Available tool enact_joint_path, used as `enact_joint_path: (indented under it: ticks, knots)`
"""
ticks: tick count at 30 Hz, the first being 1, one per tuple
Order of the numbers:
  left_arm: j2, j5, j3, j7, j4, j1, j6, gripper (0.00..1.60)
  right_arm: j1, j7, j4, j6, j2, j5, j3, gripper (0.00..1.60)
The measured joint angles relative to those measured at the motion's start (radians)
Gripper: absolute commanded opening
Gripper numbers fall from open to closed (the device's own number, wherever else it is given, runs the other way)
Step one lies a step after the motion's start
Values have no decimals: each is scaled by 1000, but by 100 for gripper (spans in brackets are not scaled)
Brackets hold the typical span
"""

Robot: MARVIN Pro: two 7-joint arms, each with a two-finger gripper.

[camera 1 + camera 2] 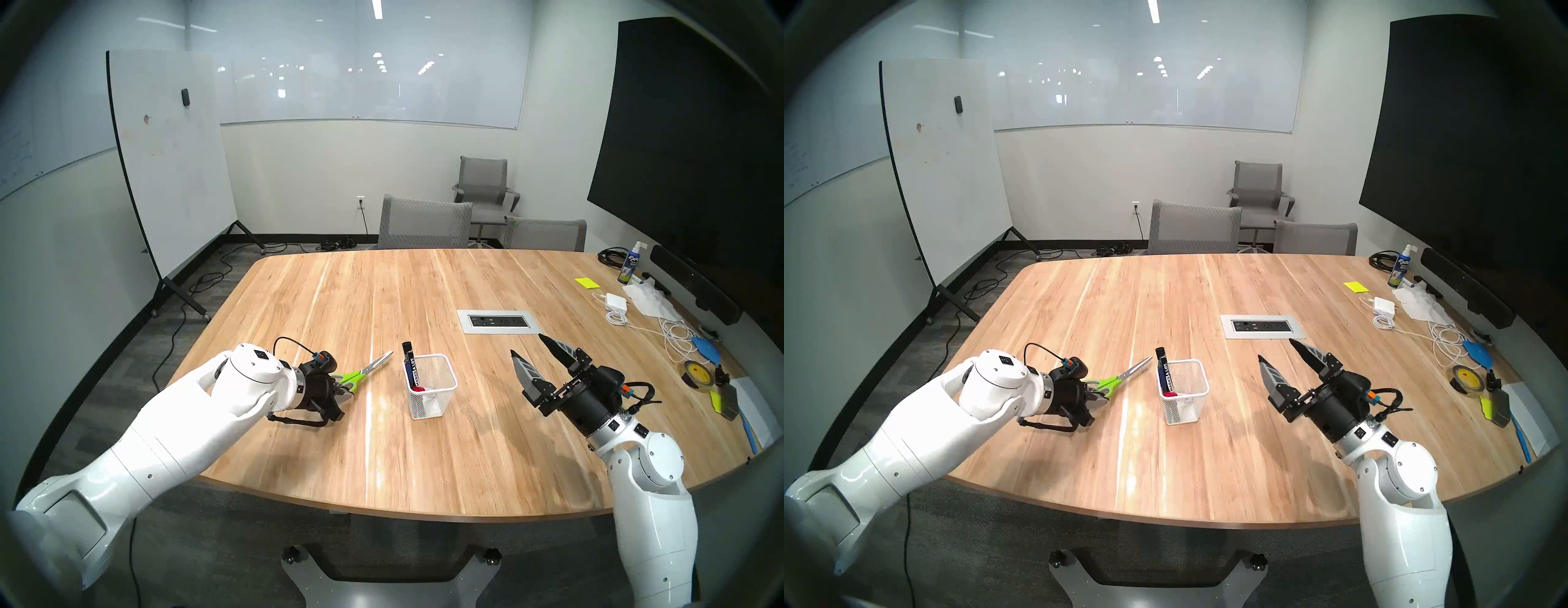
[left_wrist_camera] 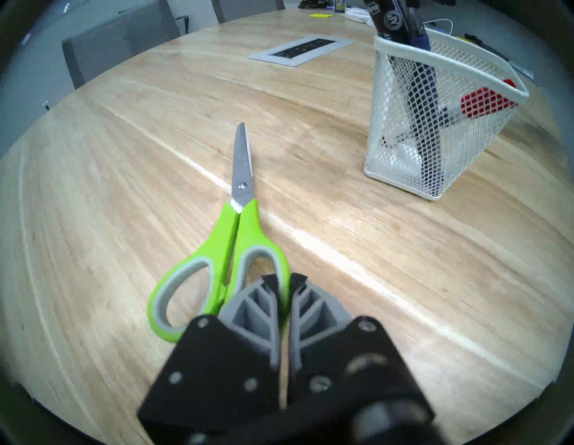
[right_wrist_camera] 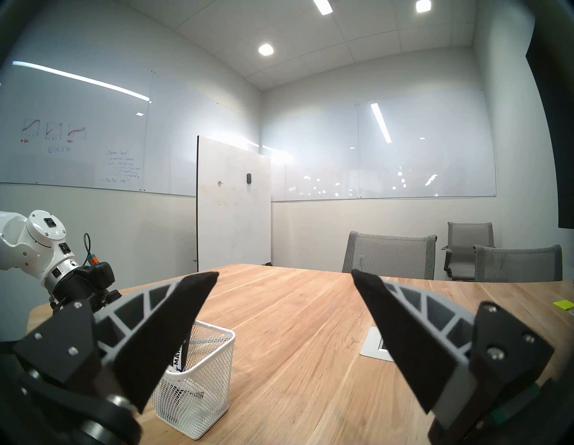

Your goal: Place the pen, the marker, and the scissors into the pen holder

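I see the big wooden table (image 1: pixel 424 424) filling most of the head views, grey chairs (image 1: pixel 424 223) behind its far edge and a rolling whiteboard (image 1: pixel 169 161) off to the left. Power outlet plate (image 1: pixel 498 321) is set flush in the tabletop, past the holder.

My left arm reaches in low from the left. Left gripper (image 2: pixel 283 279) is clamped tight on the rim of one lime-green finger loop of the scissors (image 2: pixel 240 199); one fingertip sits inside that loop, the other outside it. The scissors' blades are closed and point away from the gripper, toward the holder in the head view. The other loop is free beside the fingers. I cannot tell whether the scissors are lifted or resting on the wood.

My right arm stands on the right side, well apart from everything. Right gripper (image 1: pixel 530 352) is spread wide and holds nothing, tips angled up over the table.

The pen holder (image 1: pixel 432 392), white wire mesh with a square rim, stands upright on the table between the two grippers, just right of the scissors' tip and not touching it. Inside it, a thick black marker (image 1: pixel 409 361) leans against the left corner, sticking out above the rim. The pen (image 2: pixel 424 80), slim and dark blue, leans right beside it in the wrist view. A red-capped white marker (image 2: pixel 484 102) lies slanted lower in the cup, cap at the near left corner.

Loose clutter, cables and tape sit at the far right edge.
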Motion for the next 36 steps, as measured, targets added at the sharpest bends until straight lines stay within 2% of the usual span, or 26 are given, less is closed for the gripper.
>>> enact_joint_path:
  ticks: [23, 36]
  knots:
    - [-13, -69, -91, 93, -86, 46, -16, 0, 2, 5, 0, 2, -5, -4, 3, 160]
    - [49, -87, -143, 116, -181, 70, -1, 0, 3, 7, 0, 3, -8, -6, 5, 160]
